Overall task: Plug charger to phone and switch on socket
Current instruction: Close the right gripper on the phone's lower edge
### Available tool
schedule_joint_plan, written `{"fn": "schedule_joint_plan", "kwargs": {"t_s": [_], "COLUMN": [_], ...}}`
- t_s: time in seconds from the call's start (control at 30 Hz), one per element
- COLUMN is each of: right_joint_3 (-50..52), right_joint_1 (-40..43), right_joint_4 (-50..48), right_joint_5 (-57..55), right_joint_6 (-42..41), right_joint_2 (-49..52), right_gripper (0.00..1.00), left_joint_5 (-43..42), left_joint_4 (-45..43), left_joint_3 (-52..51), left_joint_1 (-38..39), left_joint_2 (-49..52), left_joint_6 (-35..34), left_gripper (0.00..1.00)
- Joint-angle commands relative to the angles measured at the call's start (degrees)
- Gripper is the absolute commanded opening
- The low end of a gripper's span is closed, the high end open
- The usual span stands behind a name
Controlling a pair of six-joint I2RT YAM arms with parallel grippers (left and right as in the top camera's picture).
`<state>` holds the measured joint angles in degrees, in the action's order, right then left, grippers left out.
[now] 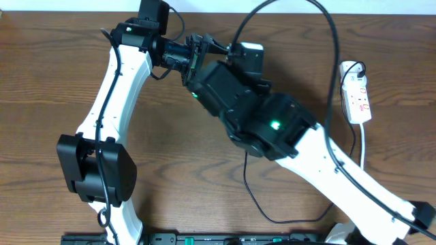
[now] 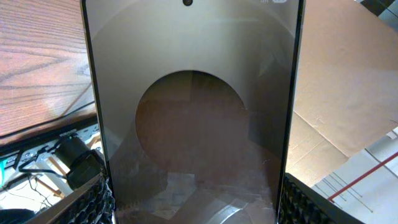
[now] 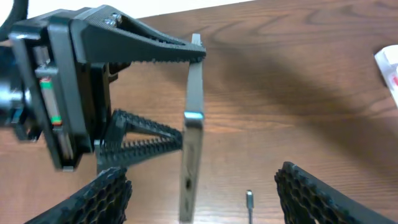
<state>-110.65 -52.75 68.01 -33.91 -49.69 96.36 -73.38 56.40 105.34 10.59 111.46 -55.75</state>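
The left gripper [image 3: 189, 93] is clamped on the phone [image 2: 193, 124], its fingers [image 3: 155, 50] pressing on opposite edges. It holds the slab up off the table [image 1: 41, 82], near the far edge and a little left of the middle. In the right wrist view the phone is edge-on, a thin grey strip standing nearly upright. In the left wrist view its face fills the frame, dull brown-grey with a big dark circle in the middle.

The right gripper [image 3: 211, 194] faces the phone from just beside it. Its fingers are spread wide and grip nothing I can make out. The phone's lower end sits in the gap between them. The charger's [image 1: 248, 184] small tip [image 3: 249, 199] shows in that gap too, to the right of the phone and apart from it, touching neither finger. The thin black cable curves across the table in front of the right arm.

The socket [image 1: 356, 92] lies flat on the table over at the right, well apart from both grippers. It has a black plug [image 1: 354, 68] in its far end and a white cord [image 1: 362, 139] trailing off the near end. I can't tell which way its switch is set.
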Motion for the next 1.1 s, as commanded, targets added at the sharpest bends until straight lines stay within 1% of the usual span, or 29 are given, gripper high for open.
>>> {"fn": "schedule_joint_plan", "kwargs": {"t_s": [0.0, 0.1, 0.17, 0.23, 0.37, 0.5, 0.63, 0.83, 1.07], "right_joint_3": [-1.2, -1.2, -1.2, -1.2, -1.2, -1.2, -1.2, -1.2, -1.2], "right_joint_1": [-0.5, -0.2, 0.2, 0.5, 0.7, 1.0, 2.1, 3.7, 3.7], "right_joint_4": [-0.7, -1.2, -1.3, -1.4, -1.4, -1.4, -1.4, -1.4, -2.0], "right_joint_5": [-3.7, -3.7, -3.7, -3.7, -3.1, -3.1, -2.3, 1.2, 2.9], "right_joint_6": [-2.6, -2.6, -2.6, -2.6, -2.6, -2.5, -2.6, -2.6, -2.6], "right_joint_2": [1.4, 2.2, 2.3, 2.2, 2.2, 2.2, 2.2, 2.2, 2.2], "right_gripper": [0.71, 0.64, 0.57, 0.53, 0.47, 0.46, 0.39, 0.36, 0.34], "left_joint_5": [-2.1, -2.1, -2.1, -2.1, -2.4, -4.5, -4.9, -5.7, -5.7], "left_joint_4": [-0.1, -0.1, -0.1, -0.1, -0.1, -0.1, -0.1, -0.1, -0.1], "left_joint_3": [0.6, 0.6, 0.6, 0.6, 0.6, 0.6, 0.6, 0.6, 0.6], "left_joint_1": [-0.3, -0.3, -0.3, -0.3, -0.3, -0.3, -0.3, -0.3, -0.3], "left_joint_2": [-0.8, -0.8, -0.8, -0.8, -0.8, -0.8, -0.8, -0.8, -0.8], "left_joint_6": [-0.5, -0.5, -0.5, -0.5, -0.5, -0.5, -0.5, -0.5, -0.5], "left_gripper": [0.69, 0.69, 0.69, 0.69, 0.69, 0.69, 0.69, 0.69, 0.69]}}
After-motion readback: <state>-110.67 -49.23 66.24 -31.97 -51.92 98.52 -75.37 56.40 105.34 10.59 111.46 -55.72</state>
